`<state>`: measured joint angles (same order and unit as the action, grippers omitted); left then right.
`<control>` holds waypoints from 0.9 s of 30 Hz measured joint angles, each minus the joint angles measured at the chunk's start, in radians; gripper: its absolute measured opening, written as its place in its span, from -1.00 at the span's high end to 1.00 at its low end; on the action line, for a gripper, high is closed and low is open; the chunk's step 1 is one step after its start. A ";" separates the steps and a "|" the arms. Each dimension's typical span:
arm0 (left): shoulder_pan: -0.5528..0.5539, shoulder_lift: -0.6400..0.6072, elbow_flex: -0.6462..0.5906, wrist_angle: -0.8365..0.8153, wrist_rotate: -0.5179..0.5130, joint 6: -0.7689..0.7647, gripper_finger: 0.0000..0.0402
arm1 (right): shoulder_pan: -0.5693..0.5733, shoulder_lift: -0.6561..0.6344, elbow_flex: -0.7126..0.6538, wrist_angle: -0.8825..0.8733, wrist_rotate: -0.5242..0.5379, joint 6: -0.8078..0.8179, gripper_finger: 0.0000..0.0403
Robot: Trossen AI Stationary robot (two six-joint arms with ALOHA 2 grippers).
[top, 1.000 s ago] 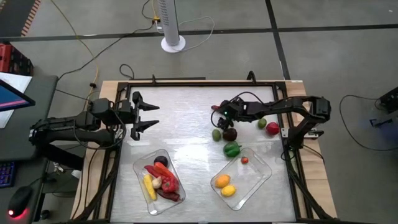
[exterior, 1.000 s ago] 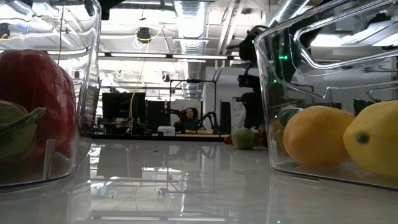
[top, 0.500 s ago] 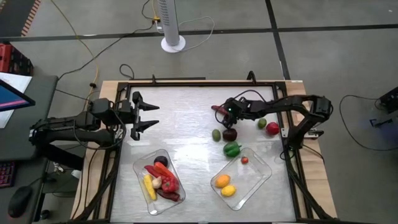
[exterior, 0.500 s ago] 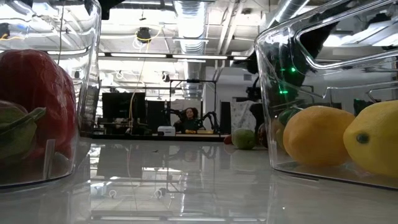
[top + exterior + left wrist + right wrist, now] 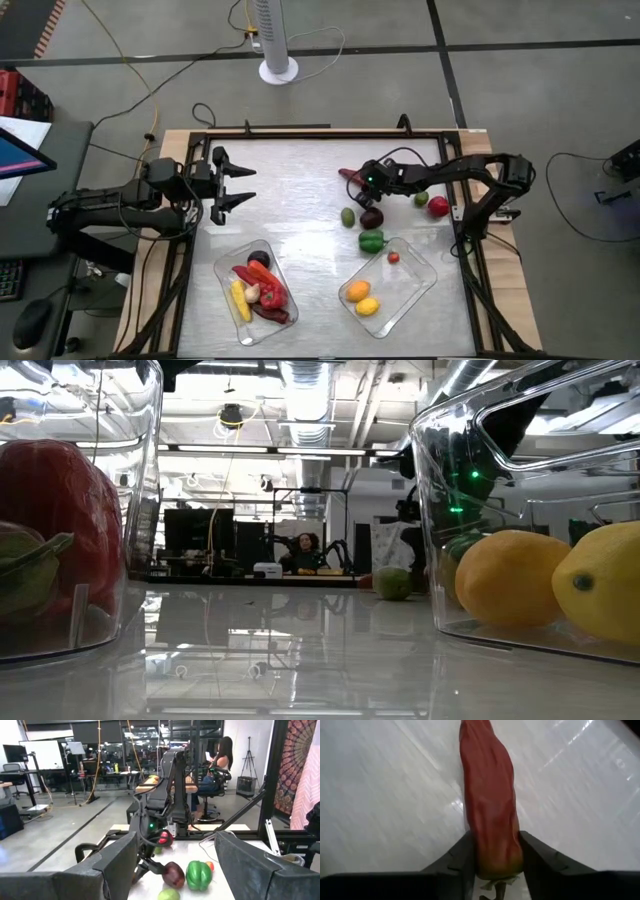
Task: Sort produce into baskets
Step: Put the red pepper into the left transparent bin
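Clamped between the fingers of the right gripper (image 5: pixel 495 862), a long red toy chilli (image 5: pixel 490 800) is now held near the table's middle, where a second ago it was only being approached. Carrying it to the clear plastic basket (image 5: pixel 222 272) of red and yellow vegetables is judged next. The left gripper (image 5: pixel 236 186) waits, partly open.

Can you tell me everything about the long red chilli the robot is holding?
The red chilli is long and slim with a smooth, slightly wrinkled, plastic-looking skin and a bit of green stem at its thick end. The right gripper is shut on that thick end, one dark finger pressing each side. Its thin tip points away from the gripper. From above it sits over the white table, near the far middle, close to the other loose produce. Whether it touches the table is unclear.
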<state>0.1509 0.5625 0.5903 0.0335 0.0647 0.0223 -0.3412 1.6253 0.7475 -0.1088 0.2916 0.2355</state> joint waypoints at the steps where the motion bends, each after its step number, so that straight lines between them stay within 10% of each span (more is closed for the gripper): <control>1: 0.000 0.000 0.000 -0.001 0.000 0.001 -0.25 | 0.004 0.000 0.001 0.011 0.000 0.000 0.31; 27: 0.000 -0.124 0.000 -0.097 -0.058 0.018 -0.25 | 0.580 -0.001 0.322 0.353 -0.032 -0.005 0.22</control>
<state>0.1509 0.4381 0.5907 -0.0631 0.0063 0.0403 0.2383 1.6244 1.0696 0.2440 0.2592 0.2302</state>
